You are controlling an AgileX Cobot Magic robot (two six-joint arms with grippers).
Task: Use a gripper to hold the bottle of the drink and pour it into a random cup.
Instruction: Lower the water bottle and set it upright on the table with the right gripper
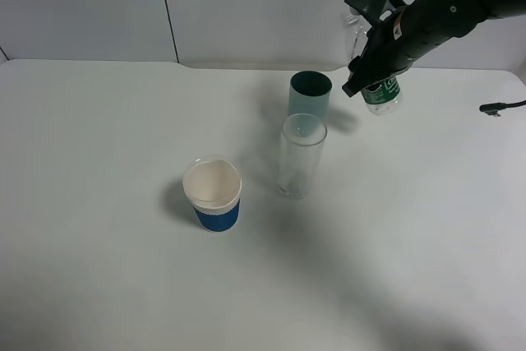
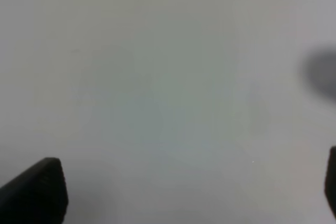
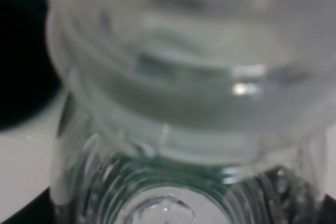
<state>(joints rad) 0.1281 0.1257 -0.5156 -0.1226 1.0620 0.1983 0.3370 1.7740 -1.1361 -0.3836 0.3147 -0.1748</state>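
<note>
We see a white table [image 1: 99,285] filling most of the high view, with a pale panelled wall [image 1: 246,6] behind it, split by a thin dark seam. Near the middle of the table a tall clear glass tumbler [image 1: 302,158] stands upright. To its left and a little nearer to us sits a white paper cup [image 1: 214,195] with a blue sleeve, also upright, its pale inside showing. The two are near each other but not touching. At the far right edge a short black cable [image 1: 501,107] lies on the table.
</note>
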